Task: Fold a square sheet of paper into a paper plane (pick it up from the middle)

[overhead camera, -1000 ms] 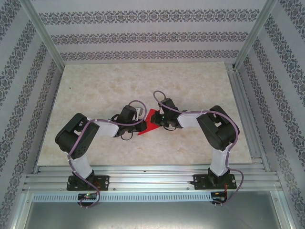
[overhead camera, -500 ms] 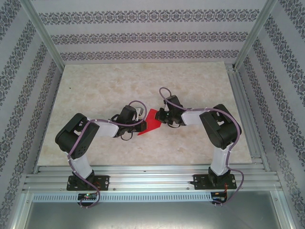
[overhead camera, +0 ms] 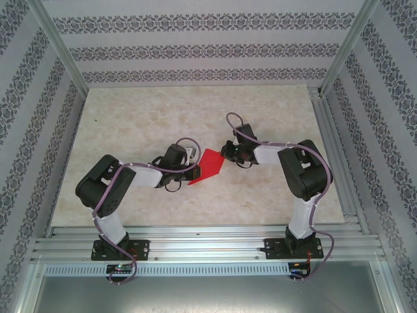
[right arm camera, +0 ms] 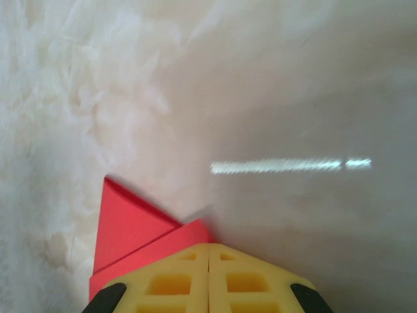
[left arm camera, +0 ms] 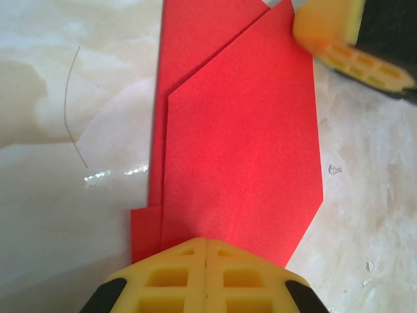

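Note:
The square sheet of paper point(overhead camera: 209, 165) lies partly folded on the table between the arms, a bright red pointed shape with layered flaps point(left arm camera: 241, 137). My left gripper point(overhead camera: 195, 171) is shut, its yellow fingertips point(left arm camera: 206, 242) resting on the paper's near end. My right gripper point(overhead camera: 225, 152) is also shut, and its tips point(right arm camera: 208, 248) sit over the paper's far right corner point(right arm camera: 133, 225). One right finger point(left arm camera: 326, 29) shows at the top of the left wrist view, beside the paper's tip. Whether either gripper pinches the paper I cannot tell.
The pale marbled table point(overhead camera: 130, 117) extends around the paper. Patterned walls and metal posts point(overhead camera: 62, 49) enclose it. An aluminium rail point(overhead camera: 208, 242) runs along the near edge by the arm bases. A thin curved hair point(left arm camera: 73, 111) lies left of the paper.
My right gripper has slid up and to the right across the paper, from over its middle to its far right corner. The left gripper and the paper stay put.

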You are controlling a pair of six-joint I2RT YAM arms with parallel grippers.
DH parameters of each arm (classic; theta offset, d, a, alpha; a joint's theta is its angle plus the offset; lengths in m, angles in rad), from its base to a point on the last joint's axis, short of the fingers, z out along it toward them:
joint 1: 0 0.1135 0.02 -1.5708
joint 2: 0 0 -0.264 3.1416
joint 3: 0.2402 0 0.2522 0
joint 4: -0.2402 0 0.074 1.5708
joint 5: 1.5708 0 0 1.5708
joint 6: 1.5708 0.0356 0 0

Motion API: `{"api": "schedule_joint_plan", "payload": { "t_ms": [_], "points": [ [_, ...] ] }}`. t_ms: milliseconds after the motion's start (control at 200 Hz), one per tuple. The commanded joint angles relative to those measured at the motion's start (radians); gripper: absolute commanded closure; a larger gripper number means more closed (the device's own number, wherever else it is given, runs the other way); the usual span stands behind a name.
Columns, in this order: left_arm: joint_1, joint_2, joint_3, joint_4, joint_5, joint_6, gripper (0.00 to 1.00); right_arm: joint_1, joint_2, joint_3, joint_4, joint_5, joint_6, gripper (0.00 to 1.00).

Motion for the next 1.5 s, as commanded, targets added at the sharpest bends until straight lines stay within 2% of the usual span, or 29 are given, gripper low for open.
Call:
{"api": "schedule_joint_plan", "payload": {
  "t_ms": [0,285,554,704,854,1219,1359,1499],
  "points": [
    [0.002,0.047,-0.049,-0.150,-0.007,0.027,1.00,-0.017,-0.027,0.036,-0.035,0.060,-0.044,0.93],
    [0.000,0.041,-0.048,-0.136,-0.005,0.012,1.00,0.055,-0.202,-0.054,0.001,0.048,-0.047,0.90],
    [0.000,0.034,-0.048,-0.138,-0.013,0.007,1.00,0.156,-0.076,-0.022,0.047,-0.018,-0.004,0.89],
    [0.000,0.034,-0.048,-0.138,-0.012,0.007,1.00,0.144,0.017,0.009,0.073,-0.055,0.009,0.89],
    [0.000,0.033,-0.048,-0.145,-0.010,0.010,1.00,0.103,0.046,-0.002,0.084,-0.057,-0.002,0.90],
    [0.000,0.024,-0.050,-0.150,-0.010,0.015,1.00,-0.020,0.034,0.052,-0.037,0.063,-0.031,0.90],
    [0.000,0.019,-0.046,-0.150,-0.009,0.012,1.00,-0.004,-0.043,0.068,-0.082,0.084,-0.050,0.90],
    [-0.001,0.022,-0.044,-0.139,-0.003,0.006,1.00,0.074,-0.126,0.026,-0.072,0.091,-0.045,0.89]
  ]
}}
